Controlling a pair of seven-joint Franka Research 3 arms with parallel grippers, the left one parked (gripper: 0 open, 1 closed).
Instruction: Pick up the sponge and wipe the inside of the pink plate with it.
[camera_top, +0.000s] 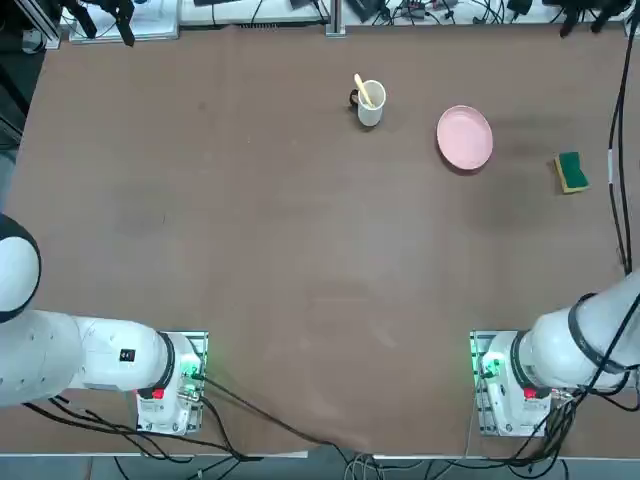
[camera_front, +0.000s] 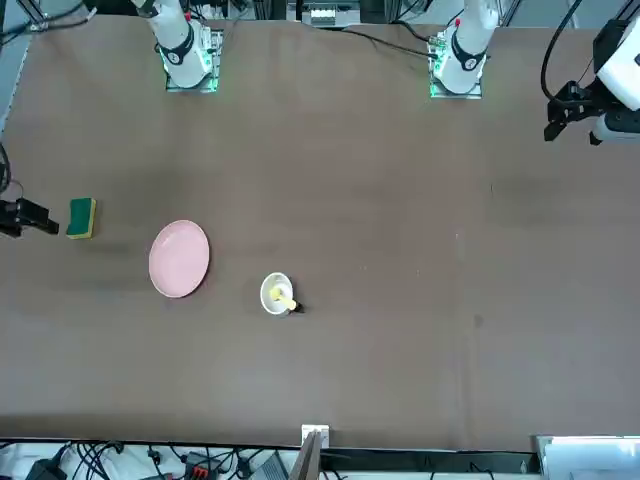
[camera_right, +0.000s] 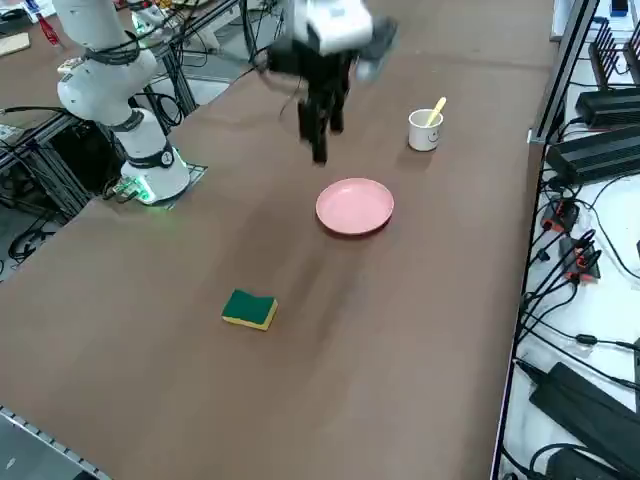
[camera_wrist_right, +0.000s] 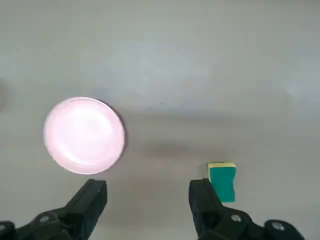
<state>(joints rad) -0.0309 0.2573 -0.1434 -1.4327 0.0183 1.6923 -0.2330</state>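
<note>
My gripper (camera_wrist_right: 148, 200): high above the table, pointing down, fingers spread wide apart with nothing between them. In the side view it (camera_right: 322, 128) hangs in the air on the near side of the mug, blurred.
Sponge (camera_wrist_right: 222, 181): flat on the table, green face up with a yellow edge showing. From my wrist it lies just outside one of my fingers (camera_wrist_right: 205, 200), far below me and not touched. In the top view it (camera_top: 571, 171) sits near the table's right edge.
Plate (camera_wrist_right: 84, 135): pale pink, round, nothing in it, resting flat on the table. From my wrist it lies beyond my other finger, on the opposite side from the sponge.
Sponge to plate: well apart, with bare table between them; in the top view the plate (camera_top: 465, 137) is left of the sponge.
Mug (camera_top: 370, 102): white, a yellow stick standing in it, left of the plate in the top view, clear of both.
Table (camera_top: 300, 250): brown and bare around the three things.
</note>
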